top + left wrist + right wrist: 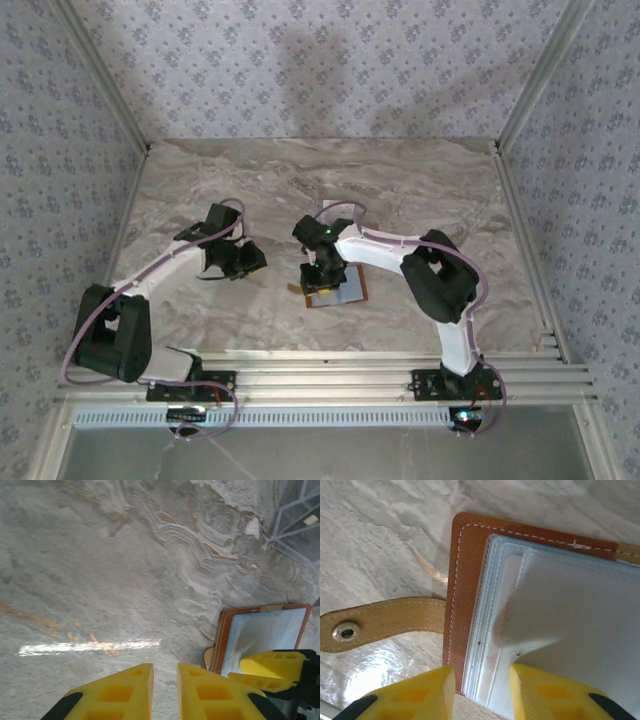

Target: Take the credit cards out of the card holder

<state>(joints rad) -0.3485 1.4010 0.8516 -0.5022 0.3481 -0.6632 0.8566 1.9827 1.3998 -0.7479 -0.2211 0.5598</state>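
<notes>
Hovering over the open card holder point(465, 580) is the right gripper point(482, 694). Its jaws are parted, one finger outside the brown stitched edge and the other above the pale sleeves. Whether it pinches anything, I can't tell. The credit cards point(507, 605) sit tucked inside those sleeves, edges stacked close. The strap point(385, 620) lies flat, sticking out sideways. The holder rests mid-table point(200, 190), with bare marble all around it. The left gripper point(165, 690) is empty, its jaws a narrow slit apart, over open marble just beside the holder. A clear tray point(300, 525) sits beyond.
</notes>
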